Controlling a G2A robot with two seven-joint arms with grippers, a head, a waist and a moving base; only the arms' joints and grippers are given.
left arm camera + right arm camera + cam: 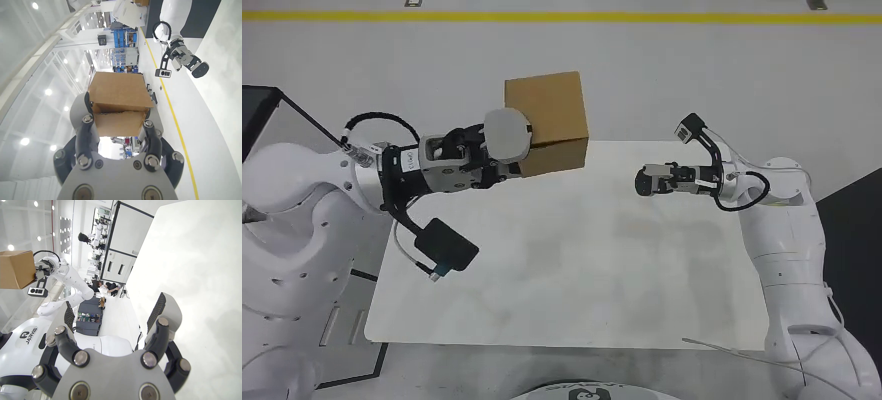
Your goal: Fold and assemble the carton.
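Observation:
A brown cardboard carton [548, 121], shaped into a box, hangs in the air over the table's far edge. My left gripper [504, 140] is shut on the near lower part of it; in the left wrist view the carton [121, 94] sits clamped between both fingers [87, 106], with a flap edge showing between them. My right gripper [645, 181] hovers above the right half of the table, apart from the carton, and is open with nothing between its fingers [157, 311]. From the right wrist view the carton [16, 269] is far off, held by the other arm.
The white table [572, 270] is bare under both arms. A black-framed object [262, 110] stands at the far left, off the table. A yellow floor line [642, 17] runs behind the table.

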